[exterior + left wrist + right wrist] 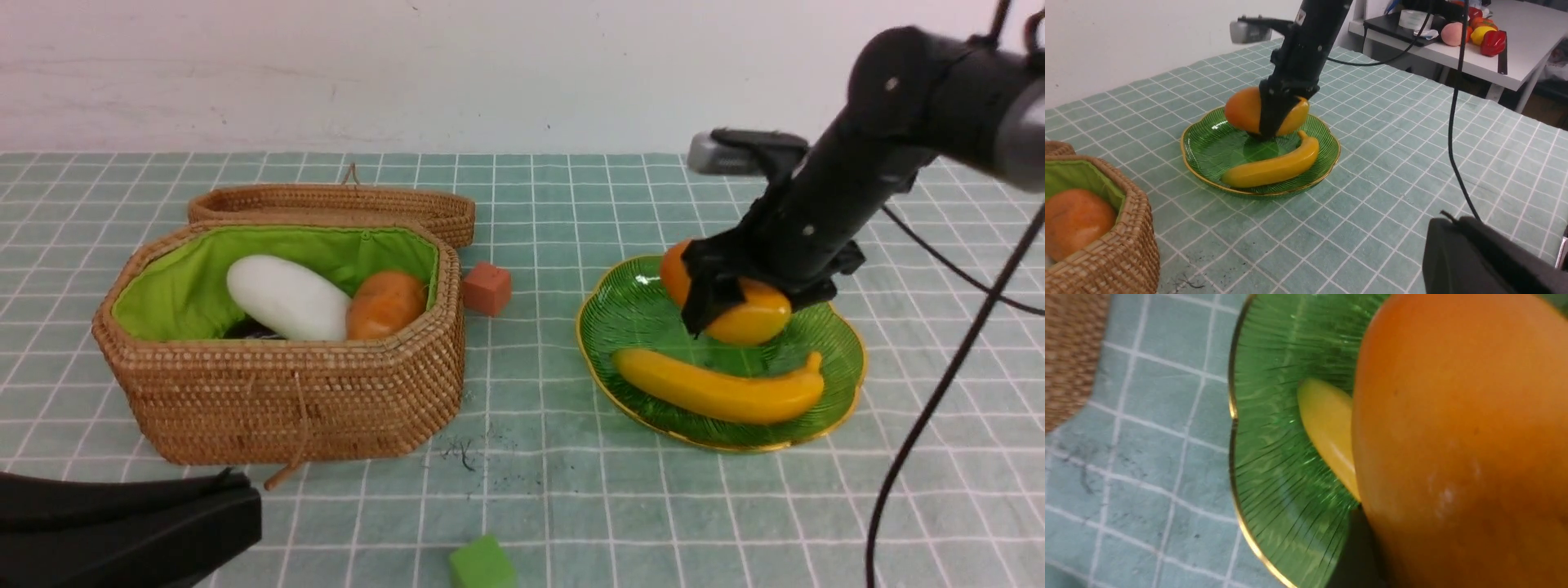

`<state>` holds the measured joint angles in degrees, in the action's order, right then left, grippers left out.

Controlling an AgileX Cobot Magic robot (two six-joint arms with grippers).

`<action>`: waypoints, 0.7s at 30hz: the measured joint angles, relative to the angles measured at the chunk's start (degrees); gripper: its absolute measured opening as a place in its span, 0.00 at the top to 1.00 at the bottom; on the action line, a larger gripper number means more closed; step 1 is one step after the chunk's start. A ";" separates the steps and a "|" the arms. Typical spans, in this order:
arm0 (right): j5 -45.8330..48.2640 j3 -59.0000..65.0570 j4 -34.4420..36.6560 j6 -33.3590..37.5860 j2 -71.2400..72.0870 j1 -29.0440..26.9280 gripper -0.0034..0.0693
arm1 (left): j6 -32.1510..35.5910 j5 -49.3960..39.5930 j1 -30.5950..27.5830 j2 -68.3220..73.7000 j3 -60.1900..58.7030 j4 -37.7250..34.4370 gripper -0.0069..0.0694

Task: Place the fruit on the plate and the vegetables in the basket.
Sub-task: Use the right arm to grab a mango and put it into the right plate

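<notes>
My right gripper (722,306) is shut on the glossy orange-yellow mango (755,314) and holds it low over the back of the green glass plate (629,318). The mango fills the right part of the right wrist view (1453,437). The yellow banana (718,392) lies on the plate's front half. The wicker basket (277,400) stands at the left, holding the white radish (286,298) and the orange-brown potato (385,304), with something dark under the radish. My left gripper (237,506) is shut and empty, raised at the near left. The mangosteen and gourd are out of view.
The basket's lid (343,204) lies open behind it. An orange cube (487,287) sits just right of the basket and a green cube (482,563) at the near edge. The right arm's cable (939,392) hangs at the right. A side table (1453,45) stands beyond.
</notes>
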<state>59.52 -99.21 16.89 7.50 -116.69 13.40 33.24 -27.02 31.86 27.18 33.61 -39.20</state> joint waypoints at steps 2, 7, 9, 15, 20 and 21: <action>-1.61 0.08 -1.05 -1.34 -0.69 0.63 0.23 | 0.00 0.00 0.00 0.00 0.00 0.20 0.92; -3.26 0.08 -1.08 -2.74 -0.69 0.91 0.12 | 0.00 0.00 0.00 0.00 0.00 0.53 0.91; -2.97 0.08 -1.08 -3.02 -0.32 0.91 0.04 | 0.00 0.00 0.00 0.00 0.00 0.53 0.91; 0.61 0.08 -1.14 -3.17 4.28 0.91 0.08 | 0.00 0.00 0.00 0.00 0.00 0.58 0.90; 5.95 0.19 -3.17 -3.17 11.51 0.91 0.27 | -0.34 0.47 0.00 0.00 0.00 1.00 0.90; 7.32 0.58 -4.21 -3.17 14.65 0.91 0.36 | -1.11 0.65 0.00 -0.21 0.00 1.05 0.91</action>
<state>66.84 -98.63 12.68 4.33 -102.04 14.32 32.13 -26.37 31.86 26.97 33.61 -38.15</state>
